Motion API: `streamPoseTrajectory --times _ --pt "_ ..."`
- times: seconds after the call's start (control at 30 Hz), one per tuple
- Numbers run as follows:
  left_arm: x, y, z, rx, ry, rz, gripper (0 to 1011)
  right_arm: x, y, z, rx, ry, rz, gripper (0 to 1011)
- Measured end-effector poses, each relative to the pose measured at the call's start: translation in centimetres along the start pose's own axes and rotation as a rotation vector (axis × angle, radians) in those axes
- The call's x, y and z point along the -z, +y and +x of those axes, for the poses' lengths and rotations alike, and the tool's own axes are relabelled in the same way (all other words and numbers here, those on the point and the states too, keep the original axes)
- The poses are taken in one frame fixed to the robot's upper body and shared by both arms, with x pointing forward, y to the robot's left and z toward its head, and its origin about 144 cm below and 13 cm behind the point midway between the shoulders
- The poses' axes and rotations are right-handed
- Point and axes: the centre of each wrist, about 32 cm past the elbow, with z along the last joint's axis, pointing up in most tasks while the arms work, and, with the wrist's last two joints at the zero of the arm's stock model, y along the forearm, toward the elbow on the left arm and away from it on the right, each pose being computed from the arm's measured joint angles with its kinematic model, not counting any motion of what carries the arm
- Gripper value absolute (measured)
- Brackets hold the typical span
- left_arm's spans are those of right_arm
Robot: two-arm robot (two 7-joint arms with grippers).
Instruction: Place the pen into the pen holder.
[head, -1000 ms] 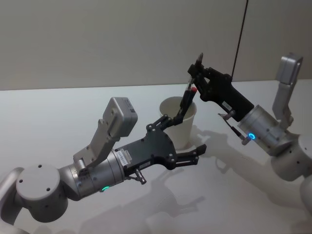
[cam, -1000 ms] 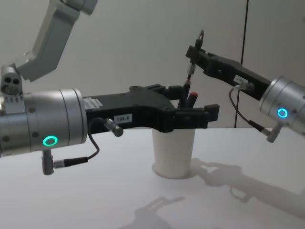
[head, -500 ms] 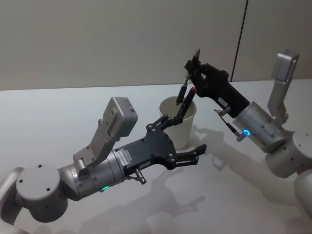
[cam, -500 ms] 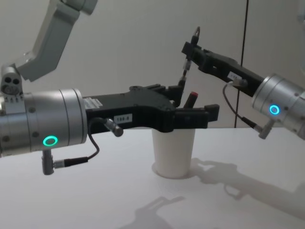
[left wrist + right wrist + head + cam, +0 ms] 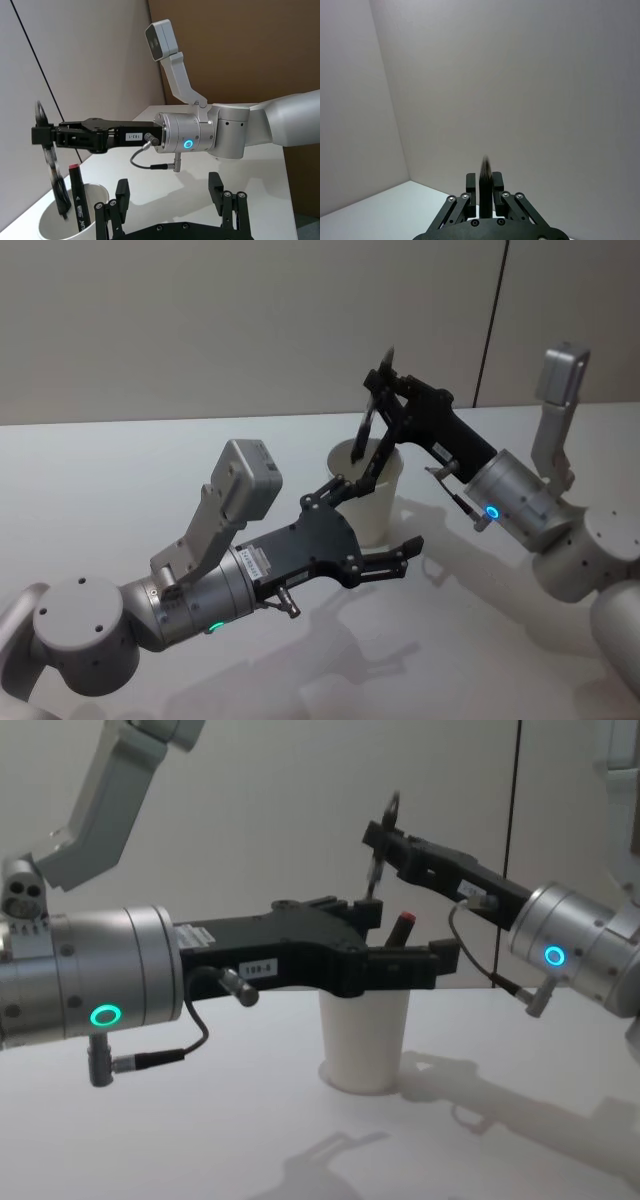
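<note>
The pale worktop [image 5: 120,460] carries everything here. Left gripper [image 5: 385,525] reaches in low, jaws spread wide beside the pen holder [image 5: 378,502] and gripping nothing, one finger near the white cup. Right gripper [image 5: 380,390] hangs above the cup's rim, jaws closed on a dark pen [image 5: 54,175], whose lower end is still above the rim. Beside it a red-capped marker [image 5: 78,195] stands in the cup, leaning on the rim.

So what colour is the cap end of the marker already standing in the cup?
Red, on a black marker; the left wrist view shows it best.
</note>
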Motion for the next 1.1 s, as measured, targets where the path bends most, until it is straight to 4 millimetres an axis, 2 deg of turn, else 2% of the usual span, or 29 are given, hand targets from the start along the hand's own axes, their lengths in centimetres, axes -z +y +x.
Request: streamPoseTrajectory --times 0.13,0.2,0.4,0.43,0.5,0.77,0.8,0.93,1.1 --pt "0.0 0.0 0.0 0.0 0.0 0.0 1002 0.1 0.1 0.0 -0.002 0.002 -0.012 240" --pt "0.0 0.0 0.0 0.0 0.0 0.0 1002 0.1 0.1 0.0 -0.001 0.002 -0.017 332" --pt "0.0 0.0 0.0 0.0 0.0 0.0 1003 0.2 0.1 0.1 -0.002 0.003 -0.028 487" --pt "0.0 0.0 0.0 0.0 0.0 0.0 1002 0.2 0.1 0.2 -0.002 0.003 -0.029 550" --pt "0.0 0.0 0.0 0.0 0.0 0.0 1002 0.1 0.0 0.2 -0.001 0.003 -0.03 587" --pt "0.0 0.0 0.0 0.0 0.0 0.0 1003 -0.2 -0.3 0.3 -0.003 -0.007 -0.032 863" --pt "0.0 0.0 0.0 0.0 0.0 0.0 1002 -0.3 -0.4 0.3 -0.004 -0.008 -0.033 863" --pt "0.0 0.0 0.0 0.0 0.0 0.0 1002 -0.7 -0.6 0.2 -0.004 -0.02 -0.037 990" --pt "0.0 0.0 0.0 0.0 0.0 0.0 1002 -1.3 -1.2 -0.1 -0.004 -0.037 -0.042 1001"
